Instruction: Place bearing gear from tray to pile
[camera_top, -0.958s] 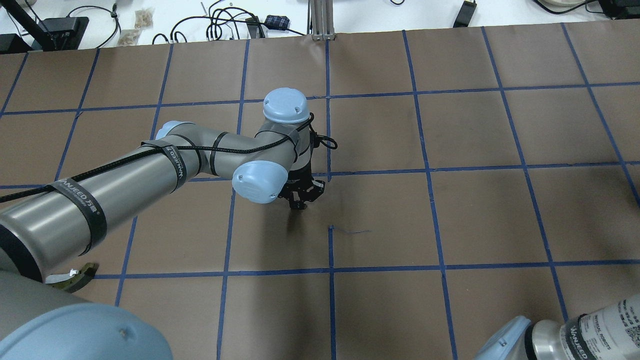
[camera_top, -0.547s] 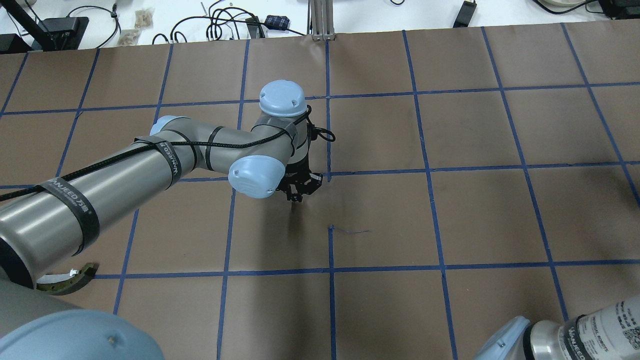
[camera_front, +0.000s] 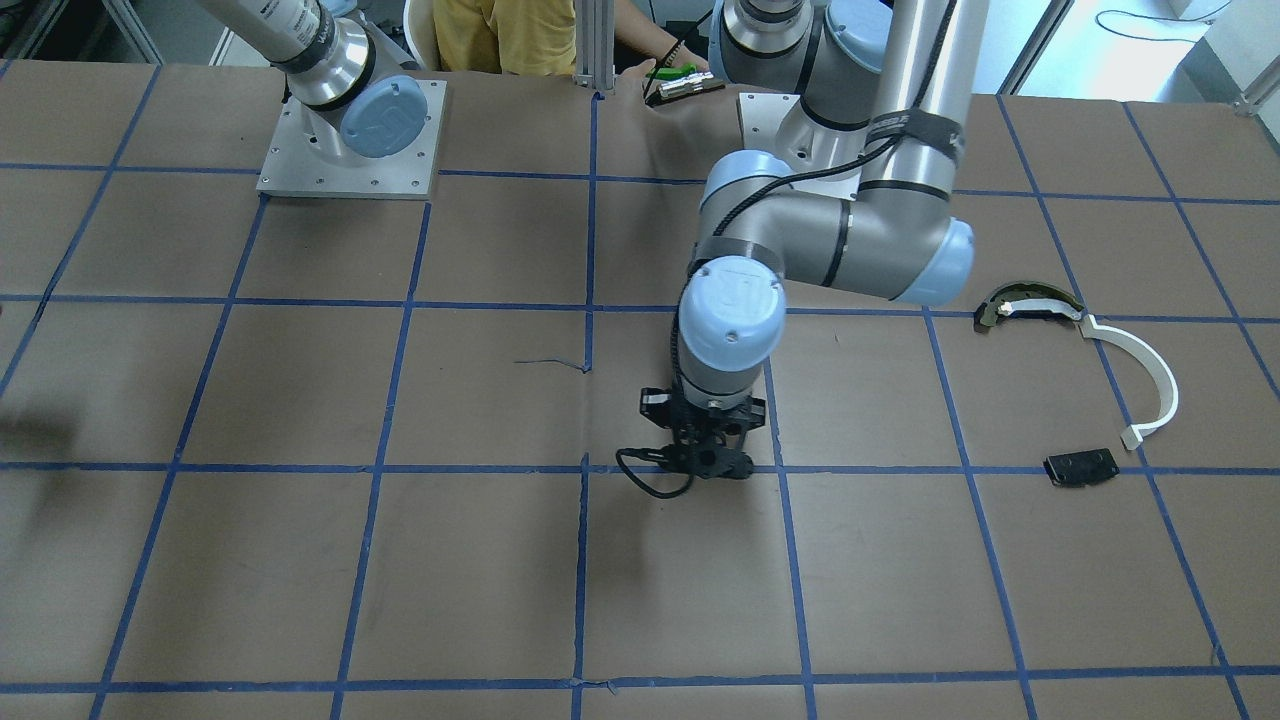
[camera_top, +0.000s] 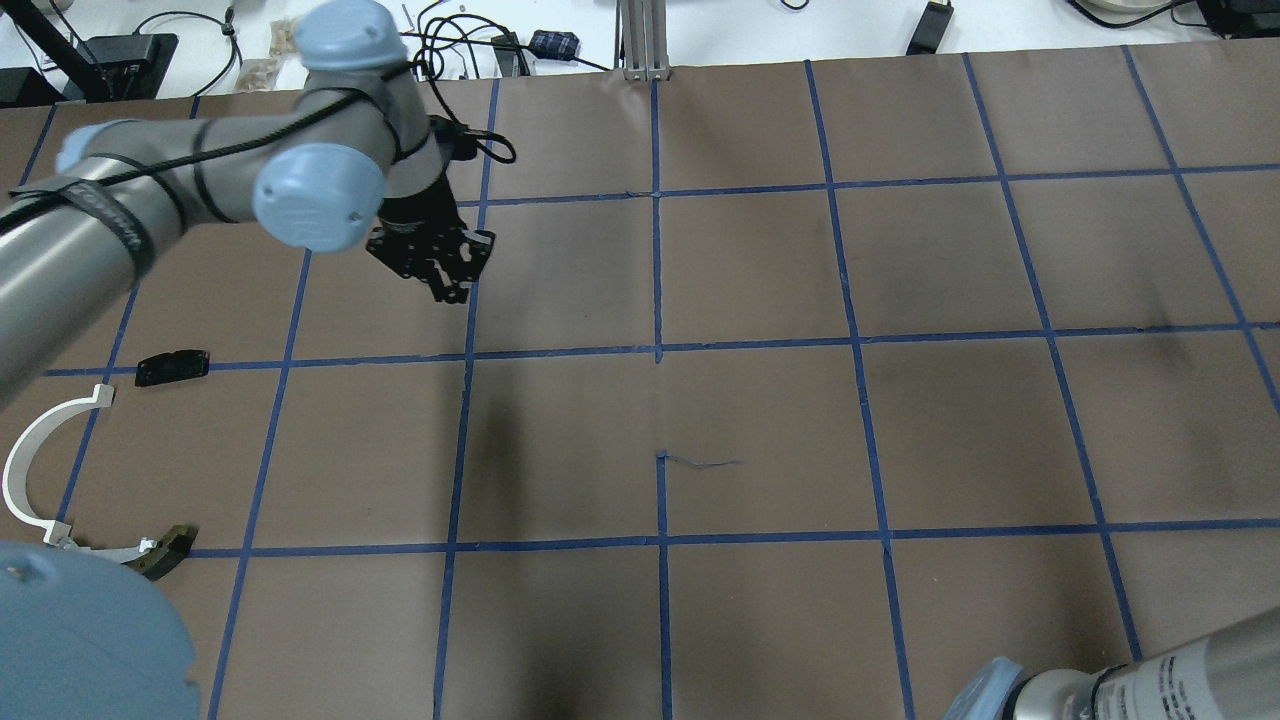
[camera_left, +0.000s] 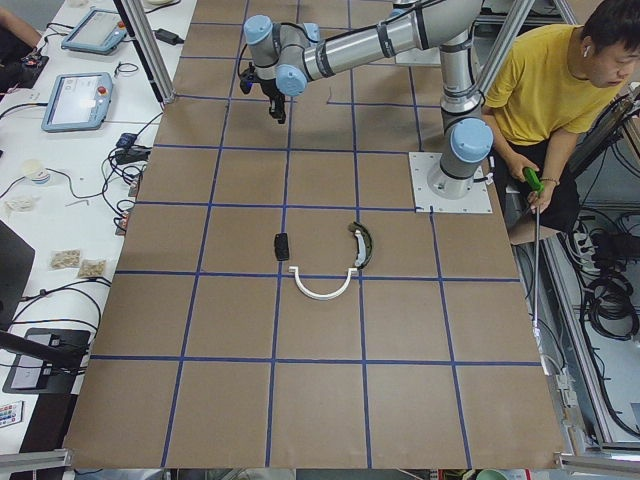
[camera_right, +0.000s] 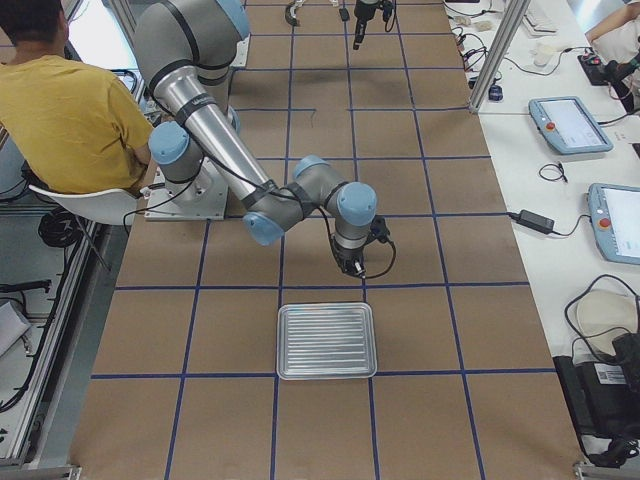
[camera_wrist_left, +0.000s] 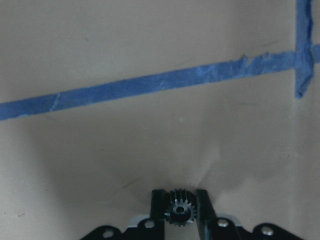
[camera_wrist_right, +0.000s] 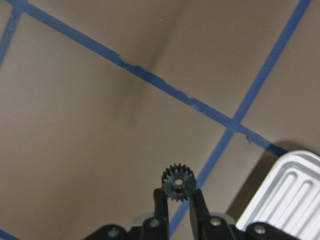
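Observation:
In the left wrist view, my left gripper (camera_wrist_left: 179, 196) is shut on a small dark bearing gear (camera_wrist_left: 178, 211) above bare brown paper. In the overhead view it (camera_top: 442, 288) hangs far-left of centre, right of the pile. The pile is a white arc strip (camera_top: 30, 465), a dark curved piece (camera_top: 165, 550) and a black plate (camera_top: 172, 367). My right gripper (camera_wrist_right: 178, 194) is shut on another dark gear (camera_wrist_right: 178, 181). It hovers just beyond the silver tray (camera_right: 325, 340), whose corner shows in the right wrist view (camera_wrist_right: 285, 195).
Blue tape lines grid the brown paper table (camera_top: 760, 420). Cables and small boxes lie beyond the far edge (camera_top: 450, 45). A person in a yellow shirt (camera_left: 540, 90) sits by the robot's bases. Tablets (camera_right: 570, 125) lie on the side bench.
In the overhead view my left arm has swung from the table's centre to the far left, uncovering the white arc and black plate. The right arm's elbow has shifted a little.

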